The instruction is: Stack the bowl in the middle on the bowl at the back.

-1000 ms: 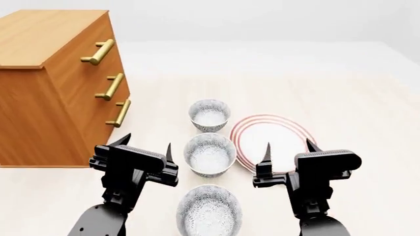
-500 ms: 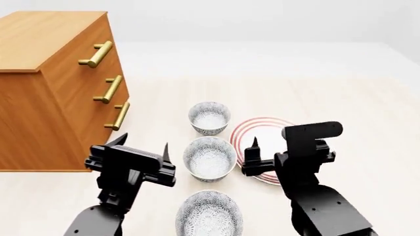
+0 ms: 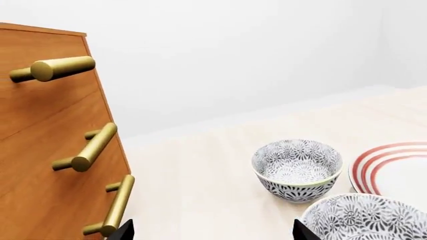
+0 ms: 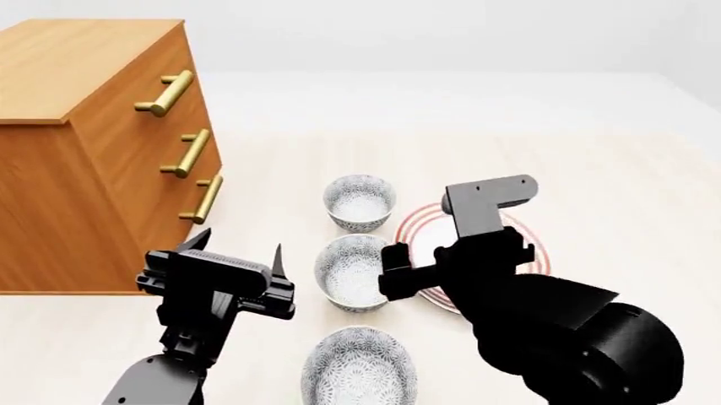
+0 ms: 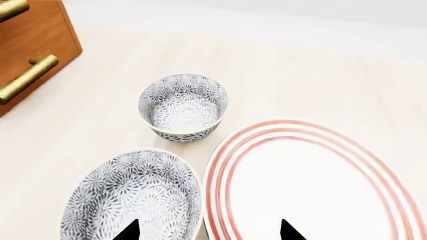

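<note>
Since a second ago the right arm has swung in from beside the plate toward the row of bowls, while the left arm has barely shifted. Starting at the left, the tall wooden chest of drawers with brass bar handles (image 4: 101,152) stands well clear of the work. Just beside it the black left gripper (image 4: 239,253) hovers above the tabletop with its two pointed fingers spread wide and nothing between them, apparently parked out of the way. Next comes the line of three small white bowls with dense grey speckling: the bowl at the back (image 4: 360,201) sits upright and empty, the bowl in the middle (image 4: 356,272) rests on the pale wooden table (image 4: 609,169) directly in front of it, and a third matching bowl (image 4: 358,364) lies nearest the robot. The black right gripper (image 4: 397,263) now hangs at the middle bowl's right rim, over the gap between that bowl and the flat white plate with red rings (image 4: 529,240). In the right wrist view its two fingertips (image 5: 128,231) are set well apart, straddling the seam where bowl and plate nearly meet, so it looks lined up to pinch the bowl's near wall. Nothing is gripped yet; the middle bowl is unlifted, and I judge the task at the approach stage.
</note>
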Robot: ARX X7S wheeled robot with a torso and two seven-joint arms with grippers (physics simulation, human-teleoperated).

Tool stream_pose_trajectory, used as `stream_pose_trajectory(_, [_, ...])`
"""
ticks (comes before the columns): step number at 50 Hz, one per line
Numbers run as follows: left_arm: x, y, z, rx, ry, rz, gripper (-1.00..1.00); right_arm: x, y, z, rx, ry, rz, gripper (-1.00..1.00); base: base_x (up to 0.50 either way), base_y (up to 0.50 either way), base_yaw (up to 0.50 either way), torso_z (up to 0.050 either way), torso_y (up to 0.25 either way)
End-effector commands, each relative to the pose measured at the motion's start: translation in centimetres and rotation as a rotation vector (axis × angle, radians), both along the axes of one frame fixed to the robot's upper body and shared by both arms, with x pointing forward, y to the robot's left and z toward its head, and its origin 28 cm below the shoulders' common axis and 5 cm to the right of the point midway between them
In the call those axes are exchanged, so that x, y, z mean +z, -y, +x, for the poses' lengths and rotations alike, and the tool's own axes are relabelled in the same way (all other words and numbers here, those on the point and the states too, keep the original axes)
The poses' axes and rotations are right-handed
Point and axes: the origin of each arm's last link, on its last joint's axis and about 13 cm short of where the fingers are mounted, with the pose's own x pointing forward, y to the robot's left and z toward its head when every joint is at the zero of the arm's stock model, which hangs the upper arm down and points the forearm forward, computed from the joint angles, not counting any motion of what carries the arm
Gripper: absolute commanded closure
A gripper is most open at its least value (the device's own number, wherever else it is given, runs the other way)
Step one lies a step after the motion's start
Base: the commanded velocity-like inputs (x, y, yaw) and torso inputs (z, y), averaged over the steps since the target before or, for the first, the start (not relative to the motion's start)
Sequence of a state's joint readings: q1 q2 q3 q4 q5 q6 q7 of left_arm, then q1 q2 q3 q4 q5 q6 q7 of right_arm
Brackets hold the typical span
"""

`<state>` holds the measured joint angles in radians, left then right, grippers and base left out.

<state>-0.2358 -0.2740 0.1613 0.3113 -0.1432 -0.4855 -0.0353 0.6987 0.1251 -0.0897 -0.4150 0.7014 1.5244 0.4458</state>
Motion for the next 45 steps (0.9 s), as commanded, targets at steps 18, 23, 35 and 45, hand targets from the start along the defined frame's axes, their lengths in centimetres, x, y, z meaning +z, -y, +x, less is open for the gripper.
stream_pose_trajectory(18, [0.0, -0.1, 0.0, 0.001, 0.003, -0.005, -1.00, 3.0, -1.5, 0.7, -0.092, -0.143, 0.025, -1.00, 0.00, 0.00, 0.00, 0.000, 0.000])
stream_pose_trajectory(23, [-0.2, -0.1, 0.0, 0.003, -0.001, -0.009, -1.00, 2.8, -2.1, 0.6, -0.061, -0.187, 0.002, -1.00, 0.00, 0.00, 0.00, 0.000, 0.000])
stream_pose_trajectory(35, [-0.2, -0.2, 0.0, 0.009, -0.001, -0.016, -1.00, 2.6, -2.9, 0.6, -0.028, -0.246, -0.034, -1.00, 0.00, 0.00, 0.00, 0.000, 0.000])
stream_pose_trajectory(45, [-0.4, -0.3, 0.0, 0.013, -0.005, -0.020, -1.00, 2.3, -3.1, 0.9, -0.037, -0.256, -0.036, -1.00, 0.00, 0.00, 0.00, 0.000, 0.000])
